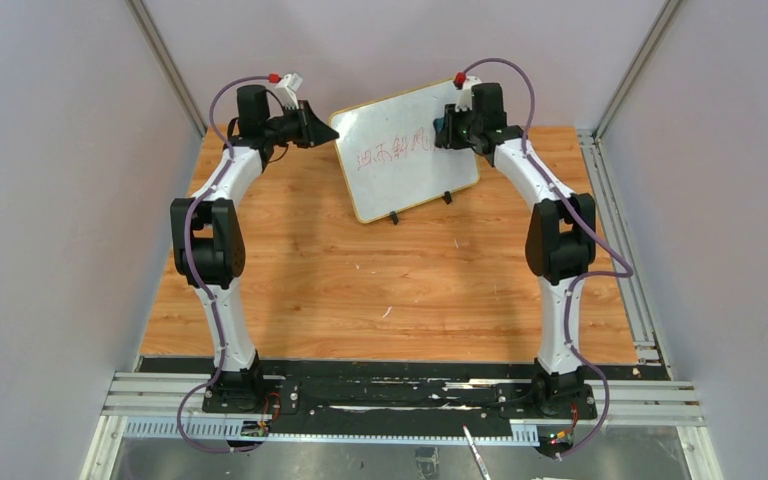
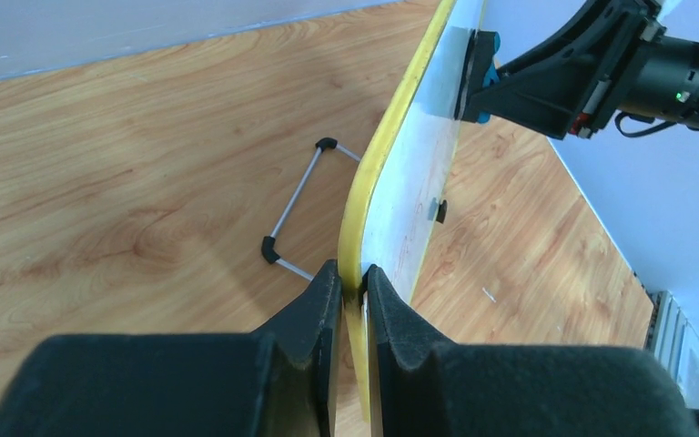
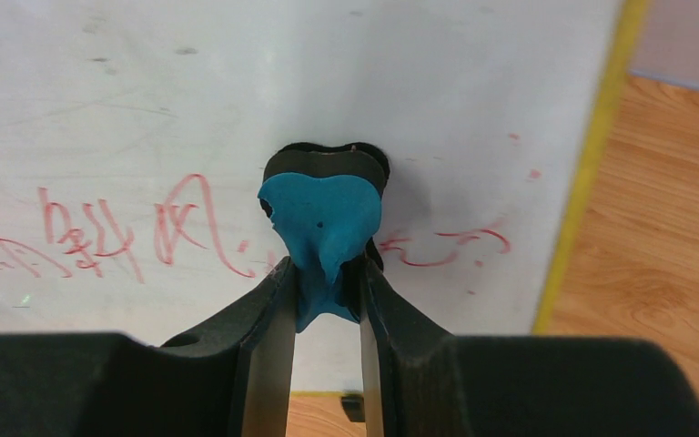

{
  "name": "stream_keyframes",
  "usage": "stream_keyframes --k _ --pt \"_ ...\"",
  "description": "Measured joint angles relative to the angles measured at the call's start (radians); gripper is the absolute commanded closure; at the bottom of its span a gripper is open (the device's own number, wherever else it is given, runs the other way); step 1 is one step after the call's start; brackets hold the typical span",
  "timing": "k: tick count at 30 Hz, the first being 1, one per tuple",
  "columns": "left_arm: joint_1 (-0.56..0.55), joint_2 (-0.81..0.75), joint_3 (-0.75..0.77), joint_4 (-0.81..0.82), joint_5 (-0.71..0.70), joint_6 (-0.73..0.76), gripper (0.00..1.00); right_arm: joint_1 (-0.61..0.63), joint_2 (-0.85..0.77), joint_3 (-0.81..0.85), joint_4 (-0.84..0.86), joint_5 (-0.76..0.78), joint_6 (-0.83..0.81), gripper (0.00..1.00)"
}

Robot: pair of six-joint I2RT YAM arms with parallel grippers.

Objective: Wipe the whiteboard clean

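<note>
The whiteboard (image 1: 405, 150) stands tilted on two black feet at the back of the table, with red handwriting across its middle. My left gripper (image 1: 322, 128) is shut on its left edge; the left wrist view shows the fingers (image 2: 352, 284) clamping the yellow frame (image 2: 378, 159). My right gripper (image 1: 447, 128) is shut on a blue eraser (image 3: 323, 223) and presses its black pad against the board face (image 3: 191, 82), between red marks (image 3: 100, 237) on the left and a fainter red stroke (image 3: 446, 246) on the right.
A wire stand (image 2: 296, 205) props the board from behind. The wooden tabletop (image 1: 390, 290) lies in front of the board. Grey walls close in the sides and a metal rail (image 1: 620, 240) runs along the right edge.
</note>
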Motion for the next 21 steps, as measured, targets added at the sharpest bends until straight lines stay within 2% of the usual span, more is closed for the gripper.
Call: stream_keyframes --k 10,21 --pt "0.0 0.0 0.028 -0.066 0.01 0.041 1.0 -0.127 0.015 -0.002 -0.013 0.012 -0.001 0.99" --pt "0.0 0.0 0.032 -0.086 0.017 0.061 1.0 -0.136 0.033 0.019 -0.017 0.008 0.0 1.0"
